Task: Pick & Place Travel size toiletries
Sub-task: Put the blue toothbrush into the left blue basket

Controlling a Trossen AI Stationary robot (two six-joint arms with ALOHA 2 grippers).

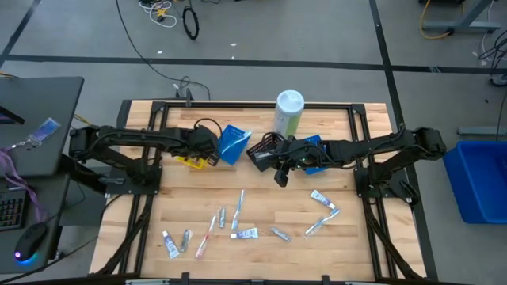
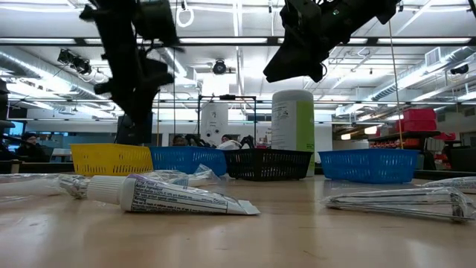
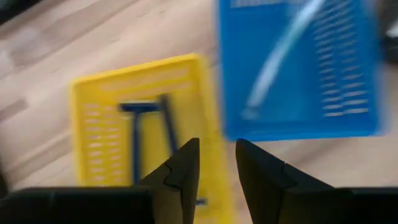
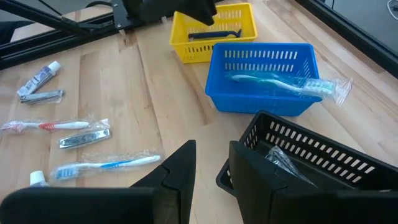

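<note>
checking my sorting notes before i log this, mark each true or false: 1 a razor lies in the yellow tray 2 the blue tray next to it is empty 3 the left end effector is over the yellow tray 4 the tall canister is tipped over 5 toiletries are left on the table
1. True: a razor lies in the yellow tray.
2. False: the blue tray holds a wrapped toothbrush.
3. True: the left end effector is above the yellow tray.
4. False: the canister stands upright.
5. True: several toiletries, such as a toothpaste tube, lie on the table.
</note>
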